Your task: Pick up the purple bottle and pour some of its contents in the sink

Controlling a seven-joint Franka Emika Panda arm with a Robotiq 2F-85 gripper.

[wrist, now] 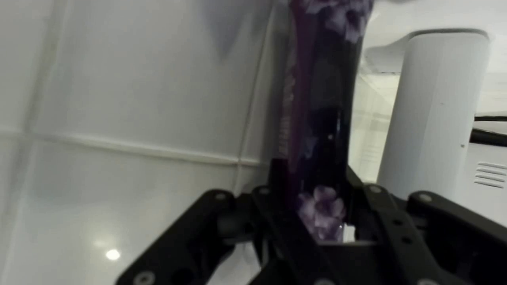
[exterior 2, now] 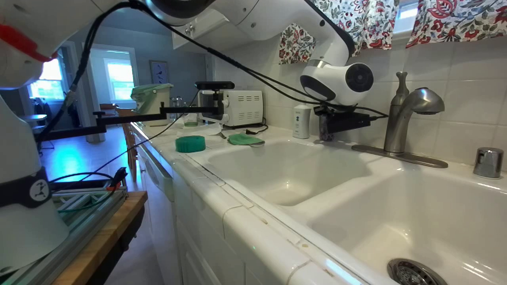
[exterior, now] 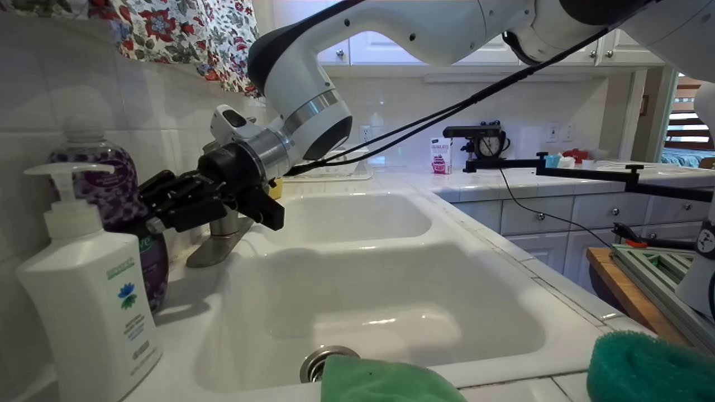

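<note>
Black, jointed fingers [wrist: 385, 213] pinch the curvy purple bottle [wrist: 323, 91] near smooth tiles [wrist: 158, 99]; an arched metal faucet [exterior 2: 398, 126] stands at the rim of the glossy sink [exterior: 385, 265].

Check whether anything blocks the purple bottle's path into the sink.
Nothing visible stands between the purple bottle, held in the gripper, and the sink beside it. The faucet and pump bottle flank the purple bottle, out of that path.
</note>
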